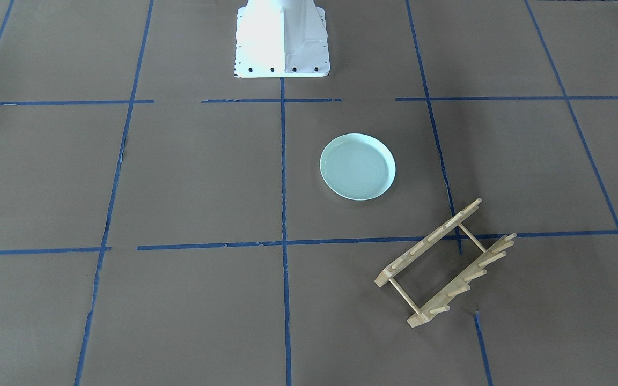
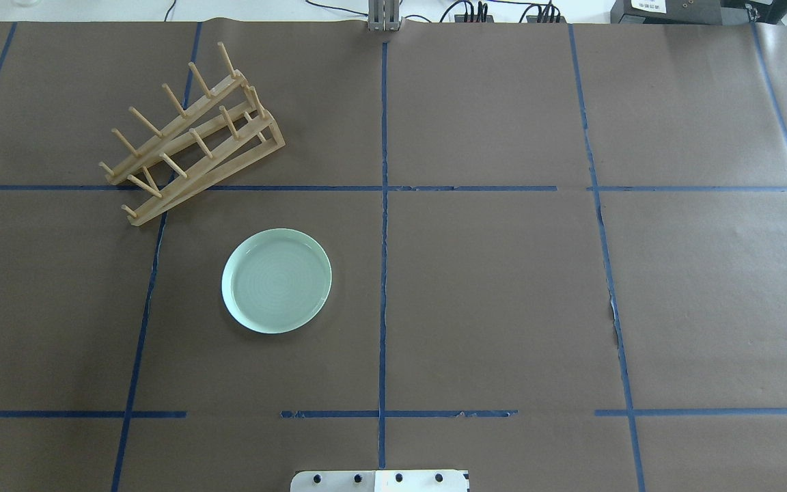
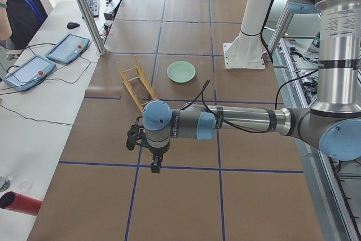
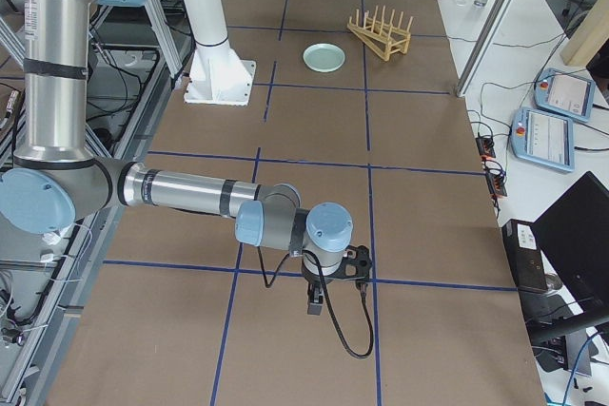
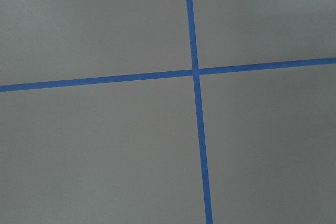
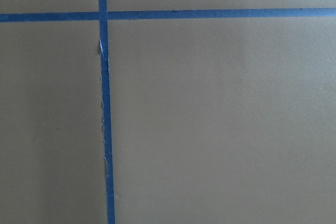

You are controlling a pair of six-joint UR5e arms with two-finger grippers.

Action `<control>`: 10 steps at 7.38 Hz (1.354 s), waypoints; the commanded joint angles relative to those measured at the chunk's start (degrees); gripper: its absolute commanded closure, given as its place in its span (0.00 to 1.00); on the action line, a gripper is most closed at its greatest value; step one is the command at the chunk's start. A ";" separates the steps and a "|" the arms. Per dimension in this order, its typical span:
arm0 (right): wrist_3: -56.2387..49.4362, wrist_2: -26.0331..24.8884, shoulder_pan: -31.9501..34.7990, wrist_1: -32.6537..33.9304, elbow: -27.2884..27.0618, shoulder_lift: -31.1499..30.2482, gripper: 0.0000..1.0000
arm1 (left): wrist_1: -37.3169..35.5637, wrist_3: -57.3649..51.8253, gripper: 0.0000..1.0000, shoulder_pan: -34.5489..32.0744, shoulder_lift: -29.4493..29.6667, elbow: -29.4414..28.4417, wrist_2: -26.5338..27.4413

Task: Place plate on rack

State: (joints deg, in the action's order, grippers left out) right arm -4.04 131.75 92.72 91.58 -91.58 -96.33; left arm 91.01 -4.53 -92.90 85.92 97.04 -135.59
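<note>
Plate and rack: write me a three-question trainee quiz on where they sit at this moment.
1. True or false: the plate lies flat on the table, touching the rack.
2. Multiple choice, overhead view: the rack is A) farther from the robot than the plate and more to the left; B) to the right of the plate; C) under the plate.
3. Fill in: the plate is on the robot's ____ half of the table.

Key: 1 false, there is a clear gap between them; 2 A; 3 left.

mint-green ringed plate (image 2: 277,281), light-wood rack (image 2: 192,133), blue-gridded brown table (image 2: 503,294)
</note>
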 commanded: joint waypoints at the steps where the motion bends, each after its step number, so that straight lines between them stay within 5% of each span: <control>1: 0.00 0.00 0.01 0.00 0.00 0.00 0.00 | 0.22 0.05 0.00 0.17 1.51 -0.18 0.23; 6: 0.00 0.00 0.01 0.00 0.00 0.00 0.00 | 0.39 3.10 0.00 4.90 3.64 5.69 -0.21; 10: 0.00 0.00 -0.08 0.00 0.00 0.00 0.00 | 10.59 40.37 0.00 21.49 10.81 11.41 1.46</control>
State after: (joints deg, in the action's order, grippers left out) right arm -4.04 131.75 92.70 91.58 -91.59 -96.33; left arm 100.02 23.31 -77.07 93.00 107.36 -134.87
